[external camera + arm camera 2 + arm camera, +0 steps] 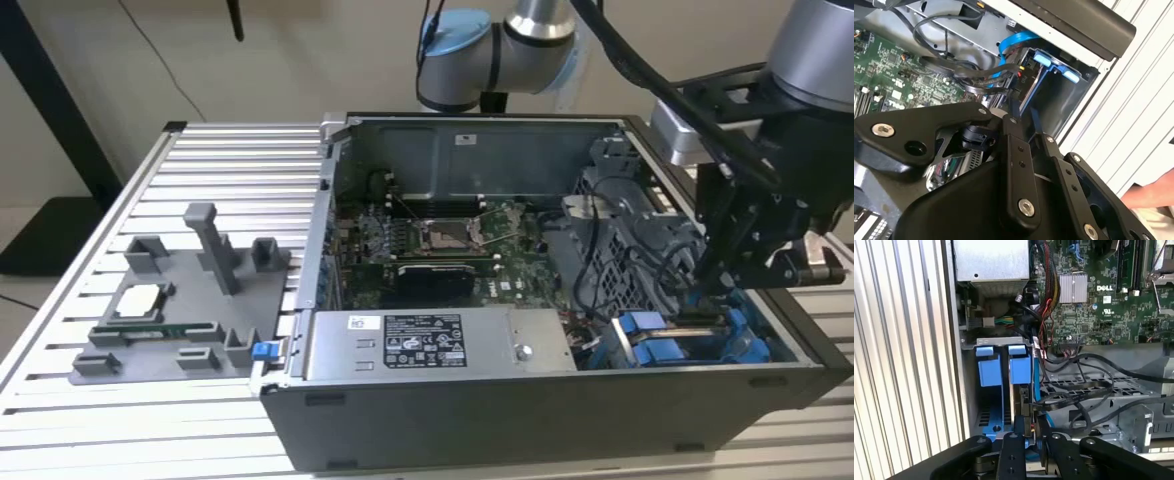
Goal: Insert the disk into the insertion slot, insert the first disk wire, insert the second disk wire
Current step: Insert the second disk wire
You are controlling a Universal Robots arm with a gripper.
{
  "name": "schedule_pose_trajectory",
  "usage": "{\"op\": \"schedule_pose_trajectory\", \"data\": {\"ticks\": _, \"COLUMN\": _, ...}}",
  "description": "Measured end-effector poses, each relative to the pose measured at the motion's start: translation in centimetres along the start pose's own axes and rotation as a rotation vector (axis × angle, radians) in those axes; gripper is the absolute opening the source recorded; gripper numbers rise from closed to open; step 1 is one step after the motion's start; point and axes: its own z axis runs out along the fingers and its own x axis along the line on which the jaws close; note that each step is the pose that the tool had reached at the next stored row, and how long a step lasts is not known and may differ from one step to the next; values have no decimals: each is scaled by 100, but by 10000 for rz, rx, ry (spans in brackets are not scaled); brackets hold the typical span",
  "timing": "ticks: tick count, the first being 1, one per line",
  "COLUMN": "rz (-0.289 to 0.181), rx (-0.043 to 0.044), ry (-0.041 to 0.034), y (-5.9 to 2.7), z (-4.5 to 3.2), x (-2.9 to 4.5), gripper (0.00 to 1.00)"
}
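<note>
A robot gripper (747, 262), its grip state hidden, hovers over the stiff, fragile disk (1023, 390) seated edge-on in the blue-railed insertion slot (990, 372).

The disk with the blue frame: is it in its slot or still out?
In. The disk stands edge-on between the blue rails of the insertion slot, beside the gripper in the first wrist view.

I read this as a robotics lab: opened computer case (561, 300) on slotted aluminium bench (80, 430), grey fixture (187, 320).
</note>
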Motion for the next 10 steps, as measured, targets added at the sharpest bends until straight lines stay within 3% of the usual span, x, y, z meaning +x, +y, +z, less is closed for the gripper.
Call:
{"op": "schedule_pose_trajectory", "data": {"ticks": 7, "rz": 2, "rx": -38, "ry": 5, "y": -3, "z": -22, "x": -2, "gripper": 100}}
{"op": "schedule_pose_trajectory", "data": {"ticks": 8, "rz": 2, "rx": -93, "ry": 12, "y": -6, "z": -23, "x": -2, "gripper": 100}}
{"op": "schedule_pose_trajectory", "data": {"ticks": 10, "rz": 17, "rx": -318, "ry": 29, "y": -16, "z": -21, "x": -2, "gripper": 100}}
